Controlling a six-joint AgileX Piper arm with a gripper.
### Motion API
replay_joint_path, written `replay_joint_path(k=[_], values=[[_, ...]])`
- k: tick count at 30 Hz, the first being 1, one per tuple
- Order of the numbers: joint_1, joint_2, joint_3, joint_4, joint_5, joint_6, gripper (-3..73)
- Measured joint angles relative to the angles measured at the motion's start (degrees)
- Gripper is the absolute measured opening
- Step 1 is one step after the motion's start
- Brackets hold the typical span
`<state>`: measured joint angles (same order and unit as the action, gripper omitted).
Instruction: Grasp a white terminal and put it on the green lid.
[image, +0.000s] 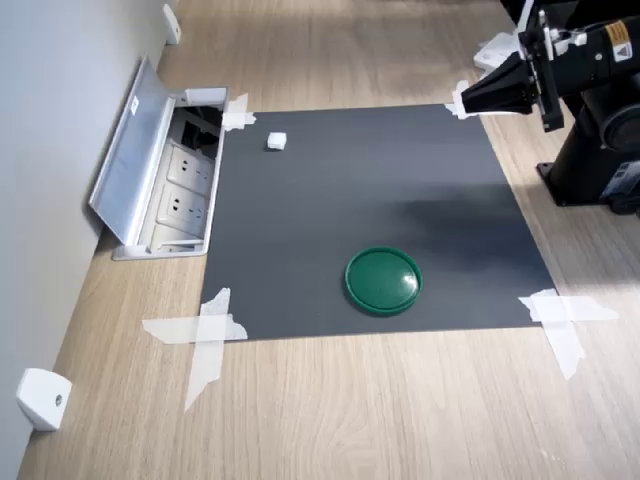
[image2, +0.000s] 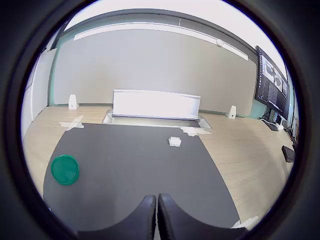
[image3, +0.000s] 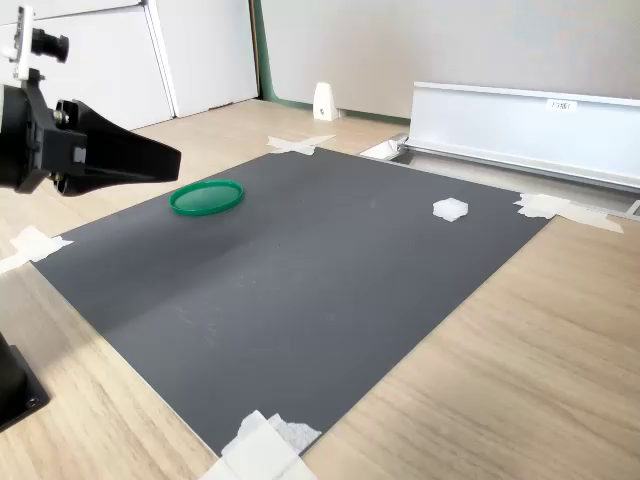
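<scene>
1. The white terminal (image: 276, 141) is a tiny white block, roughly cube-shaped, with slightly uneven edges in the second exterior view (image3: 450, 209); finer detail is too small to tell.
2. It sits on the dark grey mat (image: 380, 190), near the mat's far corner on the first exterior view's left, close to a strip of white tape (image: 238, 115) and to the open socket box (image: 185, 185) set into the table (image: 400, 410).
3. In the wrist view the terminal (image2: 174, 141) lies on the mat just before the box's raised lid (image2: 156, 104).
4. The green lid (image: 383, 280) is a round, flat, dark green disc with a raised rim, lying flat on the mat near its front edge in the first exterior view, well apart from the terminal.
5. Nothing rests on the green lid; its top is bare in both exterior views (image3: 207, 196) and in the wrist view (image2: 65, 169).
6. The socket box has its grey metal lid tilted up towards the wall (image: 50, 120), and white outlets show inside.
7. The jaws (image: 470, 99) hang above the mat's far corner on the first exterior view's right, clear of both things.
8. In the wrist view the two dark fingers (image2: 142, 217) stand pressed together with only a hairline between them, and they hold nothing.
9. A white wedge-shaped bracket (image: 42, 397) stands by the wall on the first exterior view's left.
</scene>
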<state>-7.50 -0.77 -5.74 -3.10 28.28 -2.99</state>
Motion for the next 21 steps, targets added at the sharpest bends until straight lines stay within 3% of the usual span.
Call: replay_joint_path(k=[21], values=[[0.0, 0.0, 0.0, 0.5, -0.4, 0.0, -0.8]])
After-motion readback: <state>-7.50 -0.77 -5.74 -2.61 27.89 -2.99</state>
